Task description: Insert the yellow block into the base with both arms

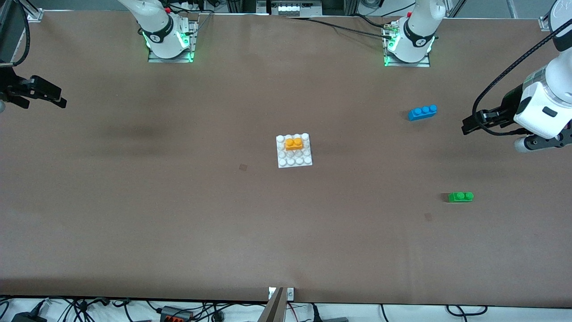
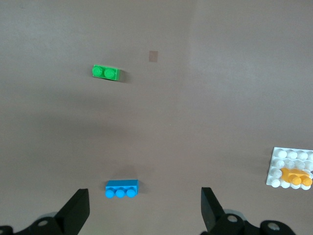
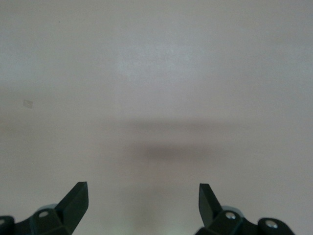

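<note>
Already I see the yellow block (image 1: 294,143) seated on the base (image 1: 293,161), long axis toward either arm's end; left gripper (image 2: 144,208) and right gripper (image 3: 143,203) hover wide open, empty, well apart.

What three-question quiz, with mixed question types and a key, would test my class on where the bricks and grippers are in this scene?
1. True or false: the yellow block sits on the base.
2. Which brick lies nearer the front camera: A) blue brick B) green brick?
3. Fill in: the left gripper and right gripper are both ____.

Key: 1 true; 2 B; 3 open.
</note>
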